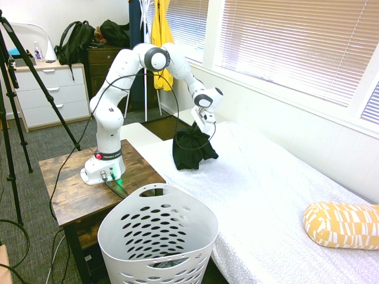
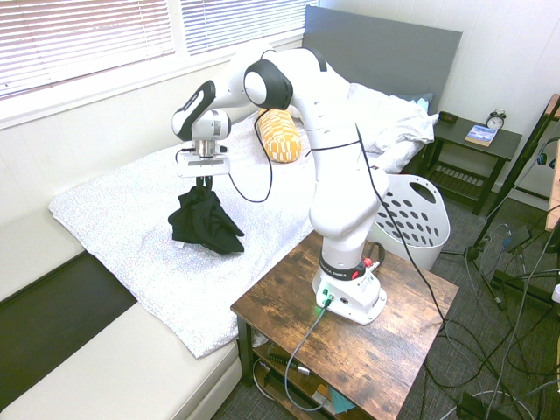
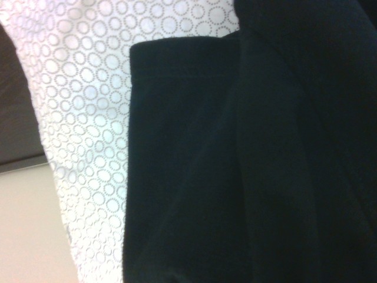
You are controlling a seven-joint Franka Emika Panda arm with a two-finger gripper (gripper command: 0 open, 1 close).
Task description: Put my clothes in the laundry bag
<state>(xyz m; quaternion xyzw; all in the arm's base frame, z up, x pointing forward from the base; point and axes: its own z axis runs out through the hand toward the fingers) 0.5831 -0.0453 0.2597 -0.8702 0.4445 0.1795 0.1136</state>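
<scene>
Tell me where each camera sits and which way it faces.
First exterior: beyond the white basket, facing the bed and window wall; whole arm shows.
Second exterior: opposite side of the arm, facing the headboard; whole arm shows.
Wrist: on the wrist, close on black garment and bedding; no robot parts distinguishable.
Exteriors share the basket and patterned pillow; all three, the garment.

Franka arm [image 2: 337, 149]: glossy white rounded shells. Black circular caps at the joints. Base [image 1: 103, 168]: white, dark band with pale lettering just above it, red button beside the band, green light low on its side. Black cable looped along the links. Above the gripper [image 2: 204, 171]: silver-grey cylindrical section.
</scene>
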